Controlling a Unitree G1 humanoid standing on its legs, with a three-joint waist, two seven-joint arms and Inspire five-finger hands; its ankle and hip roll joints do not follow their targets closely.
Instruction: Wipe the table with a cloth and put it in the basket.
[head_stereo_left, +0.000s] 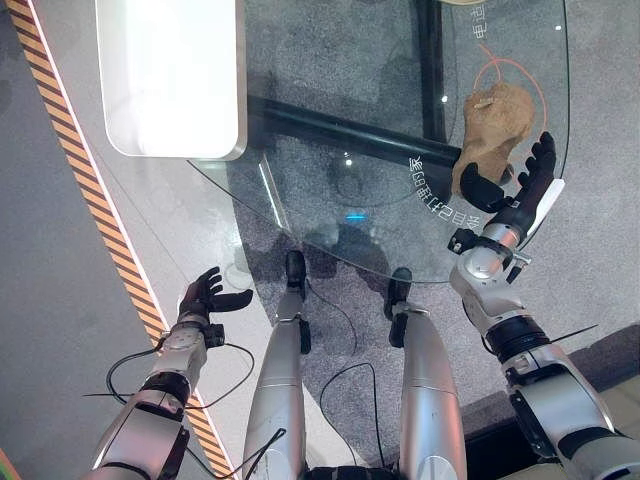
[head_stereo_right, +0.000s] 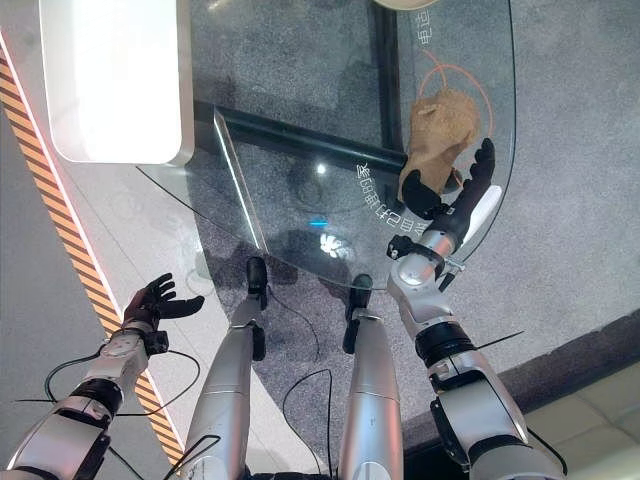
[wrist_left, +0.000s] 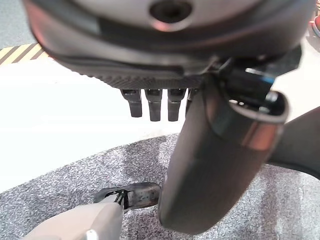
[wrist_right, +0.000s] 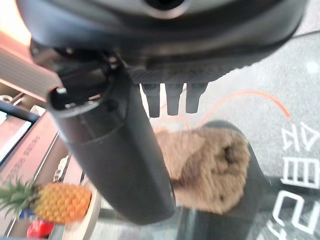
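Note:
A crumpled tan cloth lies on the round glass table, inside an orange ring drawn near its right edge. My right hand hovers at the cloth's near end, open, thumb spread toward it and fingers straight beside it. In the right wrist view the cloth sits just past the thumb and fingertips, with nothing held. My left hand hangs low at the left, off the table and above the floor, open; its wrist view shows the thumb over the carpet and straight fingers over the white floor.
A white counter stands at the far left, touching the glass. A black frame bar runs under the glass. Yellow-black striped tape crosses the floor on the left. A pineapple lies on a pale dish beyond the cloth.

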